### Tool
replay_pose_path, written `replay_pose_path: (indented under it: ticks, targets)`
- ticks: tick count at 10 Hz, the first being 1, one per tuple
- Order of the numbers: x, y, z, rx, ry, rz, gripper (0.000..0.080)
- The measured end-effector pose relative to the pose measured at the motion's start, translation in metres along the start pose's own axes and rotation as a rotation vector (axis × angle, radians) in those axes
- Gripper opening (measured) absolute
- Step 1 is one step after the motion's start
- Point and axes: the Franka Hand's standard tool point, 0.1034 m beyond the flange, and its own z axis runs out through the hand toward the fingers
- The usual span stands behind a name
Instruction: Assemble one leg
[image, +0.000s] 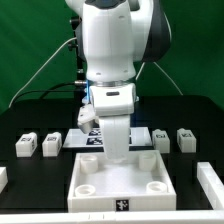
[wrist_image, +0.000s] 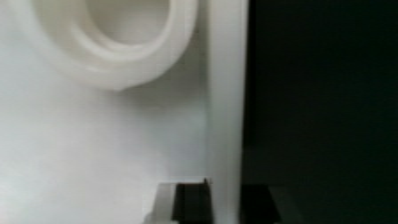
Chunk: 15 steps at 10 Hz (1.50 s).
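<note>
So the gripper (image: 118, 152) hangs low over the far side of the slab (image: 120, 188). The wrist view is slab surface, one round socket (wrist_image: 121, 38) and the fingers closed on the slab's edge against the black table (wrist_image: 329, 110), so I can tell the jaws are nearly shut and they've got the slab. The closest leg (image: 160, 135) sits on the table beside the slab's far corner, toward the exterior view's right of the gripper, and lies on its side with a tag facing up. My guess is the next move is to slide the slab to the exterior view's right and toward the camera, into the frame's corner.
</note>
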Motion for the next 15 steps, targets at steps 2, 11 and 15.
replay_pose_path:
  ticks: [2,11,15]
  targets:
    - [0.024,0.024,0.001,-0.017,0.016,0.001,0.0061]
    - [0.052,0.029,0.003,0.016,0.011,0.05,0.0066]
    - [0.052,0.029,0.003,0.016,0.011,0.051,0.0428]
